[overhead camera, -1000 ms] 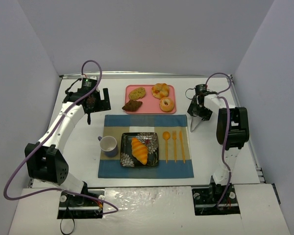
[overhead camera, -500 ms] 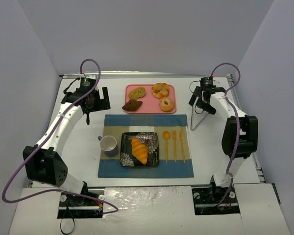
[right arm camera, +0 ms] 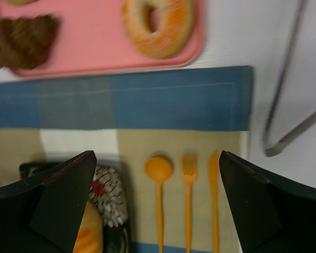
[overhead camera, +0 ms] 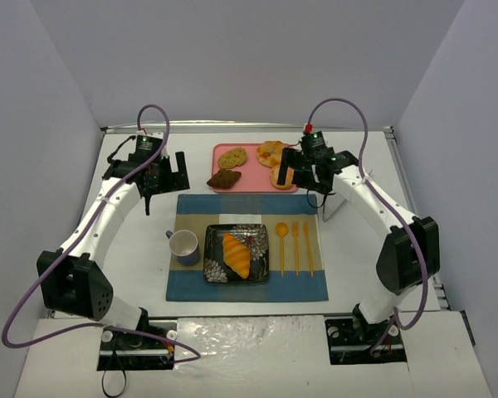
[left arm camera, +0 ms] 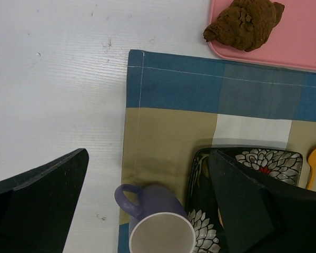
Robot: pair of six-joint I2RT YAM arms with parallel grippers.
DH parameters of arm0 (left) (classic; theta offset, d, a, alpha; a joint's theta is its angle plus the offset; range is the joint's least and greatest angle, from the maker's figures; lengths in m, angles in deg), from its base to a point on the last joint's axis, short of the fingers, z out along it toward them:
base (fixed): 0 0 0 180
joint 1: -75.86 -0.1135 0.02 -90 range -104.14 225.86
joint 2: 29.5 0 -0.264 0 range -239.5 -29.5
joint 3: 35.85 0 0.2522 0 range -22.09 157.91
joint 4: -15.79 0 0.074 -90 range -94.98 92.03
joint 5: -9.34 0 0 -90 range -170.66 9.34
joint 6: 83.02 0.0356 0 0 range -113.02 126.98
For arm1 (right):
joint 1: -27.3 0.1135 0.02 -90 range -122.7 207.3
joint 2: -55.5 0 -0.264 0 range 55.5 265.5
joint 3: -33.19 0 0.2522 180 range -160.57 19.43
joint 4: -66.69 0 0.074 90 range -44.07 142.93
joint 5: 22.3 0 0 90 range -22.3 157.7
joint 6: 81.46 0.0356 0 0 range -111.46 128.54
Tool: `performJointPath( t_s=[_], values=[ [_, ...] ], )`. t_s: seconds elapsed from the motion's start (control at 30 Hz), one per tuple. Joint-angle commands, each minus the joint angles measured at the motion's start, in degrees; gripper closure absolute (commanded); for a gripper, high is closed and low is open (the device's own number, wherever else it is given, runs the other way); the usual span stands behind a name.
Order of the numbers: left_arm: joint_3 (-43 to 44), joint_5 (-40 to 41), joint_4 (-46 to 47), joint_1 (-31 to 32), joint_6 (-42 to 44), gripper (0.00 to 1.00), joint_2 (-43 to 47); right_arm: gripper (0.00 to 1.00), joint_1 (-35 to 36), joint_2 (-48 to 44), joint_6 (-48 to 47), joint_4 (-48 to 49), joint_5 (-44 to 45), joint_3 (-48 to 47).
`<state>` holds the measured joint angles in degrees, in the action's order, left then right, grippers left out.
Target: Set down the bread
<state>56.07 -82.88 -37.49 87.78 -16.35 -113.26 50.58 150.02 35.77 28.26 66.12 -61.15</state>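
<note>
The bread (overhead camera: 236, 254), a golden-orange croissant, lies on a black floral plate (overhead camera: 258, 235) on the checked placemat (overhead camera: 245, 208). In the right wrist view only its end (right arm camera: 87, 235) shows beside the left finger. My right gripper (overhead camera: 305, 184) hovers over the tray's near right corner, above the mat's far edge. It is open (right arm camera: 157, 154) with nothing between its fingers. My left gripper (overhead camera: 159, 179) hangs over the bare table beyond the mat's far left corner. It too is open (left arm camera: 147, 154) and holds nothing.
A pink tray (overhead camera: 253, 167) at the back holds a cookie (overhead camera: 231, 157), a brown pastry (overhead camera: 224, 177), a knotted bun (overhead camera: 271, 152) and a donut (right arm camera: 159, 25). A purple mug (overhead camera: 183, 245) stands left of the plate. An orange spoon (overhead camera: 281, 242), fork and knife lie to its right. Metal tongs (overhead camera: 333, 204) lie right of the mat.
My right arm has swung left from beside the tongs to the tray's right end, and its jaws have spread wider. The left arm has barely shifted. The croissant has stayed on the plate.
</note>
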Motion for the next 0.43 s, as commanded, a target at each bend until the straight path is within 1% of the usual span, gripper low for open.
performJointPath(
  t_s=[0.0, 0.4],
  values=[
    [0.5, -1.4, 2.3, 0.3, -0.9, 0.03, 3.7, 0.0, 3.2, -6.4, 1.0, 1.3, 0.2, -1.3],
    [1.1, -1.6, 2.0, 0.6, -0.8, 0.03, 3.8, 0.0, 3.7, -8.4, 0.7, 1.7, 1.3, 0.8]
  ],
)
